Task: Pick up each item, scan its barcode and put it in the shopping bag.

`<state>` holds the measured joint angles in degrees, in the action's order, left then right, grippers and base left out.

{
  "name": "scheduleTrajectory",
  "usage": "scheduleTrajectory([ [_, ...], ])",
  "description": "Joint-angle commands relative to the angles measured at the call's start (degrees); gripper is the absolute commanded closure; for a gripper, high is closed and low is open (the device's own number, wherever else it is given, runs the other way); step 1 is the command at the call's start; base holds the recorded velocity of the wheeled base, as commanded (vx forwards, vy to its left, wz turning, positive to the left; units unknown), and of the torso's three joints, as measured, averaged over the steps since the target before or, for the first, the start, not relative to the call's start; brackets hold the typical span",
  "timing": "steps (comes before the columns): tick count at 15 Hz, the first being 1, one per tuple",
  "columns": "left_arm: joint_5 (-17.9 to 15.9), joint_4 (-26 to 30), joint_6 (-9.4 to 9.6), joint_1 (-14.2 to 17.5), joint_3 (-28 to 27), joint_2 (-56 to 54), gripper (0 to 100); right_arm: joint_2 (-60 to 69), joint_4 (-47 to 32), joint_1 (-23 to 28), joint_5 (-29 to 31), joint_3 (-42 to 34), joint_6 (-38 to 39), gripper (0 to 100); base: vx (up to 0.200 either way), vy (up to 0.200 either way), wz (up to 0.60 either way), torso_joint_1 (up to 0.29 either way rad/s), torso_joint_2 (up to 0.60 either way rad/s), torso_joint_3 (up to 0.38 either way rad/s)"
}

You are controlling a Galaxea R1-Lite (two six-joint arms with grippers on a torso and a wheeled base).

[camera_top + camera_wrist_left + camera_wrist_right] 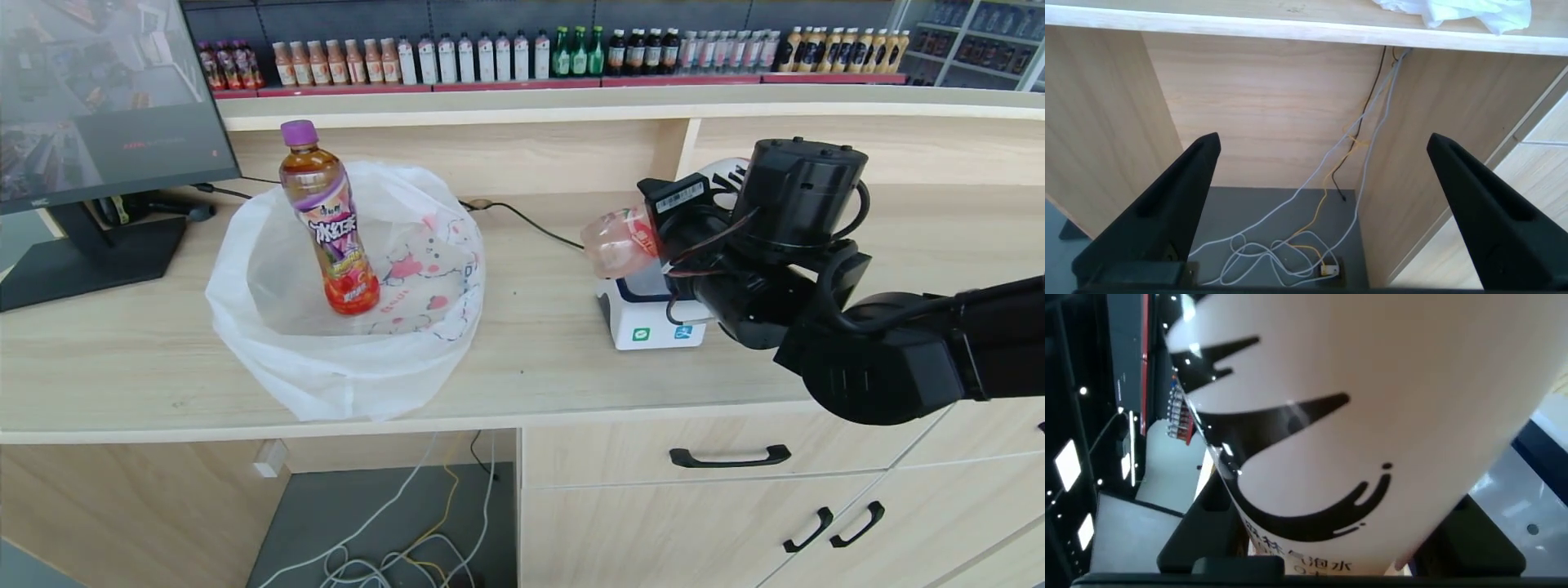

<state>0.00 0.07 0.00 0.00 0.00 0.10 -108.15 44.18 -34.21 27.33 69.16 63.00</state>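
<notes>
counter (539,359) — right tool (663,235) grips bottle (616,242)

Bright, even overhead light, soft shadow beneath the shopping bag (245,314), reflections on the monitor (98,90).

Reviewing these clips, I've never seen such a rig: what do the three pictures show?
It is a two-armed robot at a pale wooden counter. The head view looks down from its head; the other two come from cameras on its wrists. On the counter stand a black monitor, a white scanner box and a white plastic shopping bag with a purple-capped brown tea bottle standing inside. The right gripper holds a pinkish plastic bottle with a white label above the scanner. The left gripper is held open in front of the counter, facing loose cables.
</notes>
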Motion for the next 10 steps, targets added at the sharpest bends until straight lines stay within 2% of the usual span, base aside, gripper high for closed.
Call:
scheduleTrajectory([
  [1,0.0,-0.1,0.00,0.0,0.0,0.0,0,-0.9,-0.1,1.2,0.0,0.2,1.4,100,0.000,0.000,0.00,0.000,0.00,0.000],
  [4,0.0,-0.1,0.00,0.0,0.0,0.0,0,-0.8,-0.1,1.3,0.0,-0.3,4.9,100,0.000,0.000,0.00,0.000,0.00,0.000],
  [10,0.0,0.0,0.00,0.0,0.0,0.0,0,-0.9,-0.1,2.0,0.0,-0.4,5.8,100,0.000,0.000,0.00,0.000,0.00,0.000],
])
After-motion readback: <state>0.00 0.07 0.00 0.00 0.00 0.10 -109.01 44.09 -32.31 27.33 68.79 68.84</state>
